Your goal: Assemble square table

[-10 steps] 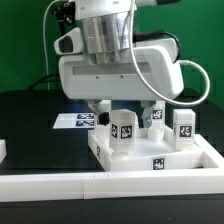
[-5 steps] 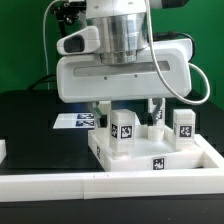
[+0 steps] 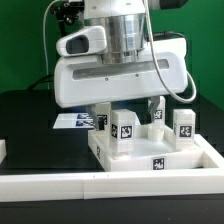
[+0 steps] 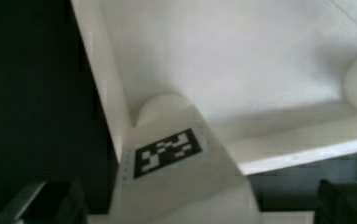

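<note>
Four legs (image 3: 123, 131) stand upright on the square table (image 3: 140, 155), hand (image 3: 128, 110) open above.

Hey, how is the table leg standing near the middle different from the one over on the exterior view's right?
The middle leg stands on the square tabletop, under the open gripper; the right leg stands farther back by the slab's right edge, and it rests on the slab too. The middle leg looks taller in the picture and nearer the camera; the right leg looks shorter. Both are upright white blocks with a black-and-white tag facing the camera.
</note>
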Robot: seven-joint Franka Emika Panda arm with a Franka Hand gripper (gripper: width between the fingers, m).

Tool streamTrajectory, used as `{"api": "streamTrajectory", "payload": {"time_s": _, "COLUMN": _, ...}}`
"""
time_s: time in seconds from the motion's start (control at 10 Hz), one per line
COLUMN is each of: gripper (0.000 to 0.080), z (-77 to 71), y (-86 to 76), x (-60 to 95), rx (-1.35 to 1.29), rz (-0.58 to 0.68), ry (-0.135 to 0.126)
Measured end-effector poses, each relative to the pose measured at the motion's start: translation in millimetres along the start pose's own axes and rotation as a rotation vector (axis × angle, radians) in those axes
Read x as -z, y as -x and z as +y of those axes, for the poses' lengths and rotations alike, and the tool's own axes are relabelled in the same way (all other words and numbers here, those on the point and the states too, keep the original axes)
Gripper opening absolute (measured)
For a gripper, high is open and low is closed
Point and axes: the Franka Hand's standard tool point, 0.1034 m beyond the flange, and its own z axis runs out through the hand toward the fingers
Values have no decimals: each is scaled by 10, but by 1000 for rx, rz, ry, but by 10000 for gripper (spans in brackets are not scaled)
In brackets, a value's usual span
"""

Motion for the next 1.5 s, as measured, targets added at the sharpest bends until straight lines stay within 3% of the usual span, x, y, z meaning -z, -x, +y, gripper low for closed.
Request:
{"api": "streamTrajectory", "payload": {"time_s": 0.3, "gripper": 649, "z": 115, "y": 20, "x": 6, "rx": 217, "rz": 0, "ry": 0}}
{"api": "streamTrajectory", "payload": {"time_s": 0.5, "gripper": 377, "z": 117, "y": 20, "x": 6, "rx": 223, "rz": 0, "ry": -1}}
{"api": "streamTrajectory", "payload": {"time_s": 0.6, "gripper": 288, "z": 117, "y": 21, "x": 5, "rx": 223, "rz": 0, "ry": -1}}
{"api": "streamTrajectory", "payload": {"time_s": 1.1, "gripper": 289, "z": 112, "y": 20, "x": 5, "rx": 145, "rz": 1, "ry": -3}}
{"api": "streamTrajectory", "payload": {"time_s": 1.3, "gripper": 290, "z": 109, "y": 20, "x": 4, "rx": 26, "rz": 0, "ry": -3}}
{"api": "streamTrajectory", "payload": {"time_s": 1.5, "gripper": 290, "z": 62, "y": -1, "x": -9, "rx": -258, "rz": 21, "ry": 7}}
